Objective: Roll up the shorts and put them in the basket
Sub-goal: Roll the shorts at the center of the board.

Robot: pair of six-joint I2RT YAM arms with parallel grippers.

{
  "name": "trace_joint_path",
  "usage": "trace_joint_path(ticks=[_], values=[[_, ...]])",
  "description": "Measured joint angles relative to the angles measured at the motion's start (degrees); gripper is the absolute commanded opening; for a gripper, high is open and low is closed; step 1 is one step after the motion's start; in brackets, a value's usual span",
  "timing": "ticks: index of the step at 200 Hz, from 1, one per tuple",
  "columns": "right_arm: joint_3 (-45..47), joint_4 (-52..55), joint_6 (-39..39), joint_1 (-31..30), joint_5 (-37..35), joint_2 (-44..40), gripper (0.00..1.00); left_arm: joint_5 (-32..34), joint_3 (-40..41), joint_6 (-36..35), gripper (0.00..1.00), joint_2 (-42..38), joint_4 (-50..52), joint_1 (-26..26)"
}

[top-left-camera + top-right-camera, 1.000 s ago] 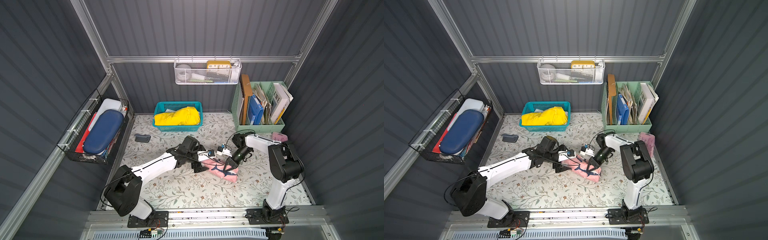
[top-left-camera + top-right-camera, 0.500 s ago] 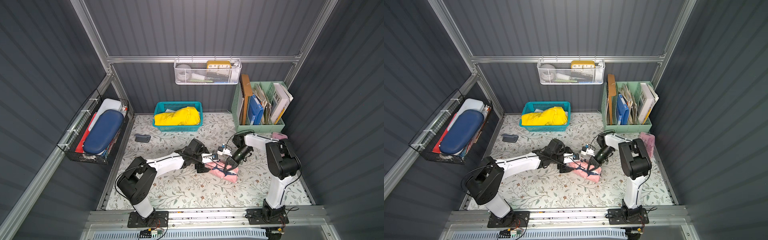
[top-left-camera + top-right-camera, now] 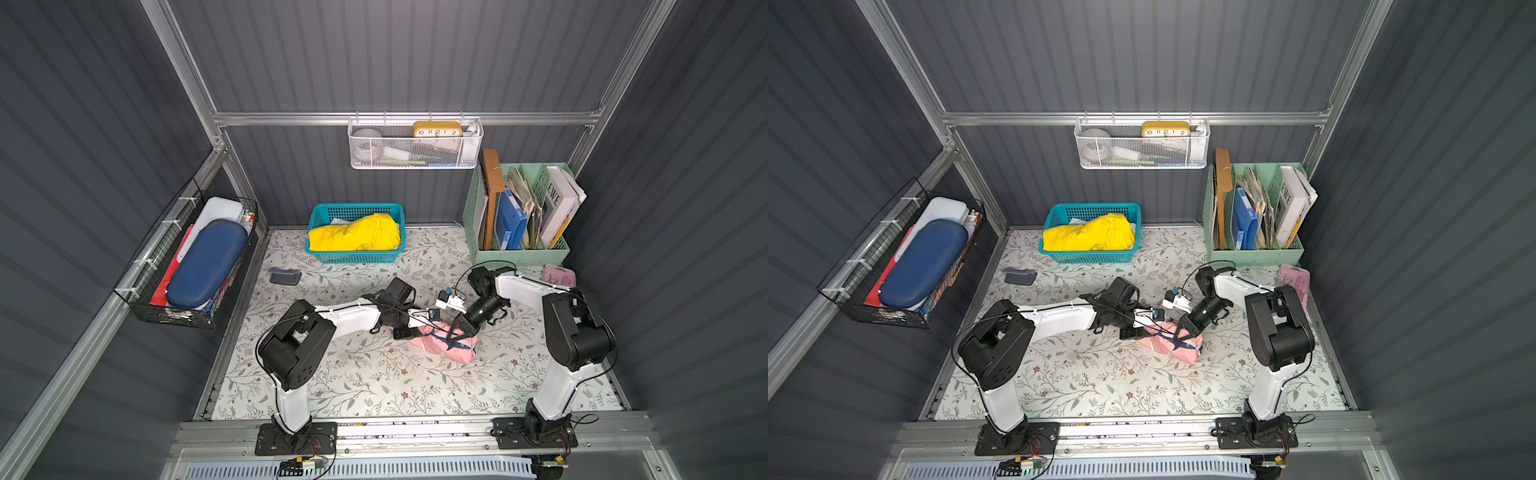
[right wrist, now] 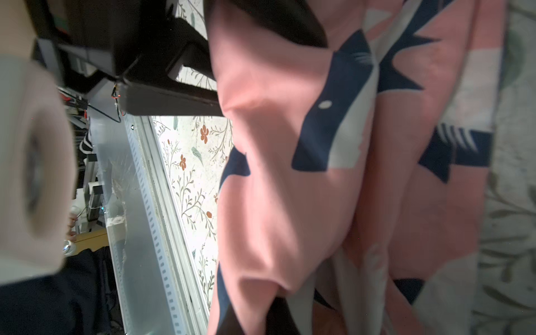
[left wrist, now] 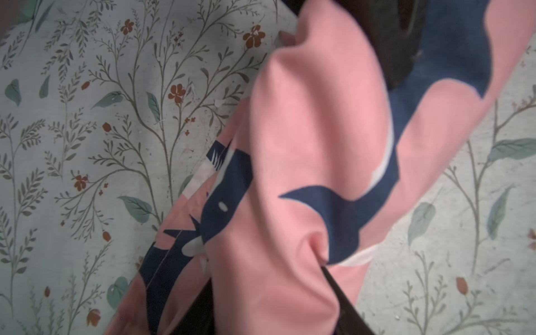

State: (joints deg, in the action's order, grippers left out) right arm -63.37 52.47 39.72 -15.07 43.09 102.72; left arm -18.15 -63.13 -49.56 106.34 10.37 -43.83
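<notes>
The shorts (image 3: 442, 345) are seen bunched into a loose roll on the floral table (image 3: 365, 374), between the two arms. A fold is being closed on by the left gripper (image 3: 417, 332), whose fingers (image 5: 345, 307) are largely buried under pink cloth. The right gripper (image 3: 462, 330) is clenched at the roll's opposite end, its tips swallowed by fabric; whether cloth is caught there cannot be told.

The left arm (image 3: 345, 318) lies stretched low and the right arm (image 3: 519, 286) angles down from its elbow, with the left gripper (image 3: 409, 332) closing around a fold of the shorts (image 3: 440, 347) and the right gripper (image 3: 462, 332) pinched tight on them.
</notes>
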Motion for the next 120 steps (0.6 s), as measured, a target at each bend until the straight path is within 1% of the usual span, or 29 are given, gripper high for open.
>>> trace_joint_path(ticks=[19,22,26,58,78,83,90,96,104,108,120], values=[[2.6,-3.8,-1.4,0.2,-1.4,-3.8,0.13,-0.7,-1.4,0.5,0.43,0.6,2.4,0.0],[3.0,-4.3,-1.6,0.2,-1.6,-4.4,0.17,-0.9,-1.8,0.7,0.43,0.8,3.0,0.0],[3.4,-5.1,-1.7,0.3,-1.9,-5.1,0.19,-1.0,-2.3,0.9,0.43,1.0,3.5,0.0],[6.2,-10.9,-3.9,1.2,-4.8,-10.0,0.20,-2.7,-4.4,2.5,0.43,2.4,8.0,0.6],[7.8,-14.4,-4.9,1.6,-6.5,-13.0,0.23,-4.7,-5.3,3.5,0.43,2.4,11.0,1.9],[8.4,-15.4,-5.4,1.7,-7.0,-14.1,0.28,-5.0,-5.4,3.7,0.43,2.4,11.5,2.2],[9.3,-16.9,-6.0,1.9,-7.6,-15.6,0.30,-5.5,-5.5,3.9,0.43,2.4,12.2,2.6],[10.2,-18.2,-6.4,2.1,-8.3,-17.0,0.39,-5.9,-5.5,4.1,0.43,2.4,12.7,2.8],[11.2,-19.7,-6.8,2.3,-9.0,-18.8,0.41,-6.2,-5.5,4.2,0.43,2.4,13.6,3.2],[11.7,-20.5,-6.6,2.4,-9.5,-19.7,0.46,-6.3,-5.5,4.3,0.43,2.4,14.0,3.3],[13.3,-23.0,-6.9,2.8,-10.6,-22.7,0.47,-6.5,-5.6,4.5,0.43,2.4,15.3,3.5]])
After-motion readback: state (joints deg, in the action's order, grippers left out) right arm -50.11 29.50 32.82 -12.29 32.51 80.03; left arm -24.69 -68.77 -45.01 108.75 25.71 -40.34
